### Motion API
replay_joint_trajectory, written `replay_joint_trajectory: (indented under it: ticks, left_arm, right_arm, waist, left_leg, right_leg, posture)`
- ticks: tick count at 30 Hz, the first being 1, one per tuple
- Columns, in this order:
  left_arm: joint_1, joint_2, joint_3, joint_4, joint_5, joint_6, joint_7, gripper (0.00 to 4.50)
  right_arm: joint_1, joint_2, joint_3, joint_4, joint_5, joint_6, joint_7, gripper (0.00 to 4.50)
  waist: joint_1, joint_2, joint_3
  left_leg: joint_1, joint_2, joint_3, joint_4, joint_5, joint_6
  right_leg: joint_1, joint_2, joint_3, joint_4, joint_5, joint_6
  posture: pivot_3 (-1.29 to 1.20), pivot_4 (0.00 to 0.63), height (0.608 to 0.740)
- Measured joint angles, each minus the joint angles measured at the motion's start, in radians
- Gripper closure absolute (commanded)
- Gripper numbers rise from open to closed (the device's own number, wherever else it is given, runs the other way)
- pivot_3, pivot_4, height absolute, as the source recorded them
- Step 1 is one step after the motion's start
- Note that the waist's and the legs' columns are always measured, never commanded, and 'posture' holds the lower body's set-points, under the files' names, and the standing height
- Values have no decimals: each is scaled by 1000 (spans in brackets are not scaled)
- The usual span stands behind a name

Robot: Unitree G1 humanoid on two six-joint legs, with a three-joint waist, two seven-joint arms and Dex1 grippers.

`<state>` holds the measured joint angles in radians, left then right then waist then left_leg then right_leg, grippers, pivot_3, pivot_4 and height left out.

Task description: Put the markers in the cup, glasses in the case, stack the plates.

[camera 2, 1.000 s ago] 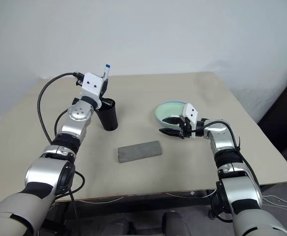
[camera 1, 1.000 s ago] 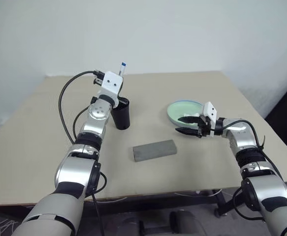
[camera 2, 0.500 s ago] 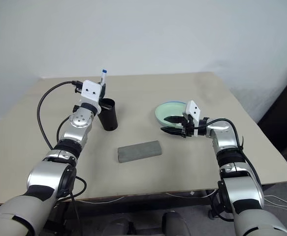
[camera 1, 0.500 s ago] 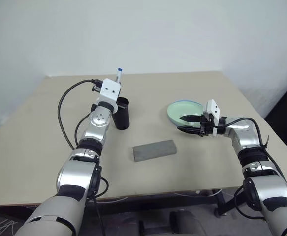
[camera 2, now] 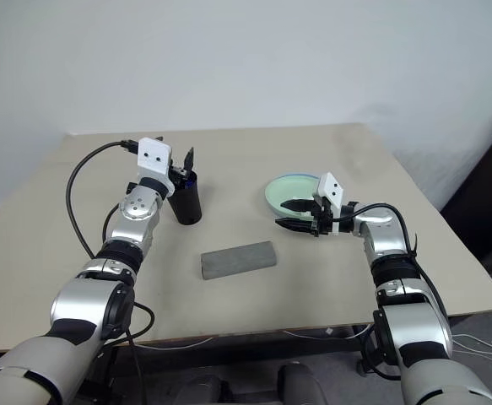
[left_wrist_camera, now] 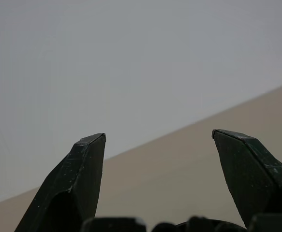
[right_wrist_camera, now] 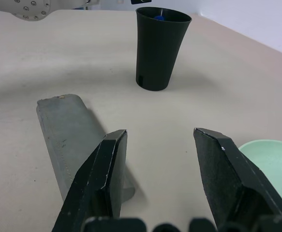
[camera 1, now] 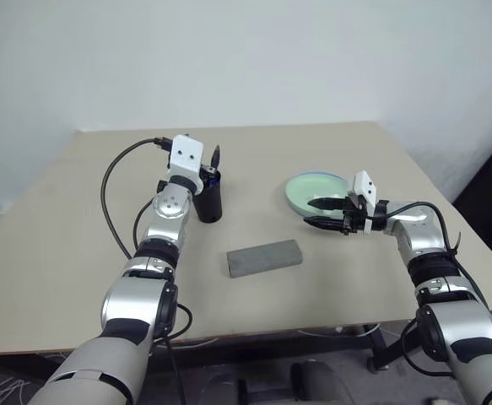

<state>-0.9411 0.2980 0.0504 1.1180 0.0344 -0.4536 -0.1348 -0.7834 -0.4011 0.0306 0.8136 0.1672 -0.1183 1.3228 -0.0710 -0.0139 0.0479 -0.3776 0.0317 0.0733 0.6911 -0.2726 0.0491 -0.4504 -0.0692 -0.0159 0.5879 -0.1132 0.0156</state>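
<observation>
Left end effector over cup | beige table | white wall

Head stereo pair looks forward and down over the surface. Left wrist view sits close behind left end effector, facing the wall. Right wrist view, low, shares cup and case.

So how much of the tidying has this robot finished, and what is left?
A blue-capped marker sits inside the black tapered plastic cup, and the open left gripper hovers over its rim, empty. The long grey case lies shut. The two plates are stacked, mint green on light blue, beside the open right gripper. Little seems left; the glasses cannot be checked.
</observation>
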Motion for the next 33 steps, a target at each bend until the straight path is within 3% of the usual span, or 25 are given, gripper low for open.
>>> replay_joint_trajectory:
  ticks: [5, 10, 15, 21, 26, 33]
  left_arm:
    - [0, -2, 13, -17, -14, 0, -22, 729]
    - [25, 14, 55, -161, -113, 31, -171, 729]
    - [246, 143, 78, -491, -272, 228, -457, 729]
    - [486, 256, 85, -818, -368, 458, -608, 729]
    - [605, 250, 65, -979, -364, 525, -623, 729]
    - [655, 157, 5, -995, -310, 520, -564, 729]
  right_arm:
    - [0, 1, 0, 0, 0, -1, 0, 2127]
    - [0, 5, -1, 0, 0, -3, -13, 2127]
    - [0, 2, -18, -23, 12, -4, -31, 2127]
    - [12, -34, -54, -36, 38, 5, -42, 2127]
    - [61, -100, -60, -30, 36, 2, -47, 2127]
    - [132, -166, -81, 3, 34, 2, -62, 2127]
  waist:
    - [0, 0, 0]
    - [-2, 0, 0]
    - [-10, 1, 0]
    - [7, 0, 0]
    - [23, 0, 0]
    - [19, 1, 0]
  left_leg:
    - [0, 0, 0, 0, 0, 0]
    - [0, 0, 1, 0, -1, -1]
    - [0, 2, 1, -1, -1, -1]
    - [-1, 1, 1, 0, -1, -1]
    - [0, 1, 1, 0, -3, -5]
    - [1, 2, 3, 0, -2, -5]
  right_leg:
    - [0, 0, 0, 0, 0, 0]
    - [0, 0, 0, 0, 0, 0]
    - [-2, 1, 1, 1, 0, -1]
    - [-2, -1, 0, 0, -2, -3]
    - [-1, -1, 0, 0, -2, -3]
    - [-1, 0, 1, 0, -2, -3]
  posture:
    - [0, 0, 732]
    - [0, 0, 732]
    - [0, 0, 732]
    - [0, 0, 732]
    - [0, 0, 732]
    - [0, 0, 732]
